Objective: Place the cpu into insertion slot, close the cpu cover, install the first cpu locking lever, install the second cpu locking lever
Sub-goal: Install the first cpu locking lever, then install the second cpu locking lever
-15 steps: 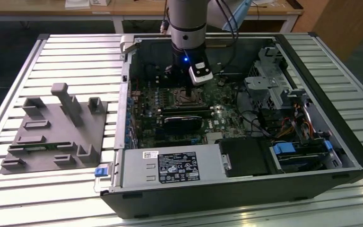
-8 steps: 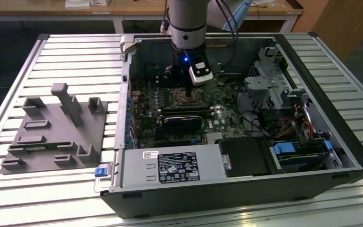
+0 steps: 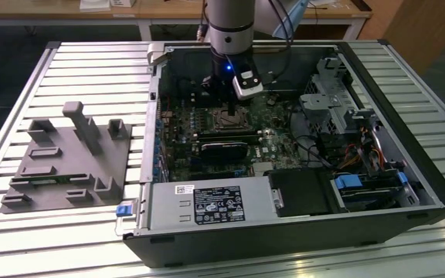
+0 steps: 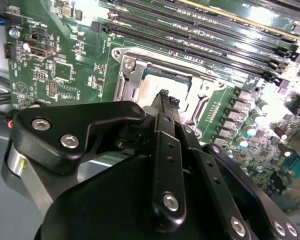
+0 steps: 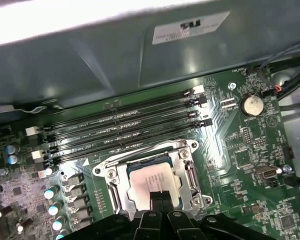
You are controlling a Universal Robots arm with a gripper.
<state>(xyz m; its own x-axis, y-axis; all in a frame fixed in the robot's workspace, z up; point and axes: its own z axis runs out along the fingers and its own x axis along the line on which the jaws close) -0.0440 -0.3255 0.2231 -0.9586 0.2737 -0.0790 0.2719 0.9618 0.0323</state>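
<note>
1. the gripper (image 5: 160, 196) hangs straight above the slot (image 5: 152, 177) inside the open pc case (image 3: 408, 145), its two fingertips (image 5: 155, 197) pressed together with nothing visible between them, the tips resting at the near edge of the cpu (image 5: 152, 181).
2. the cpu lies flat in the slot, pale face up, directly under the tips; the judgement is that it is already seated.
3. the cover (image 5: 187, 167) frames the chip in the first wrist view; whether it is fully pressed down cannot be told from here.
4. the memory slots (image 5: 125, 130) run as long parallel bars just beyond the slot, on the side away from the gripper body; the slot's edges lie parallel to them.
5. the second wrist view shows the slot (image 4: 162, 90) from the opposite side, the black fingers (image 4: 165, 107) crossing much of the chip and a raised silvery bracket (image 4: 130, 75) at one edge.
6. the exterior view shows the arm (image 3: 230, 26) reaching down over the slot (image 3: 230, 119), with a grey fixture (image 3: 64, 159) on the table (image 3: 99, 69) beside the case, to the exterior view's left.
</note>
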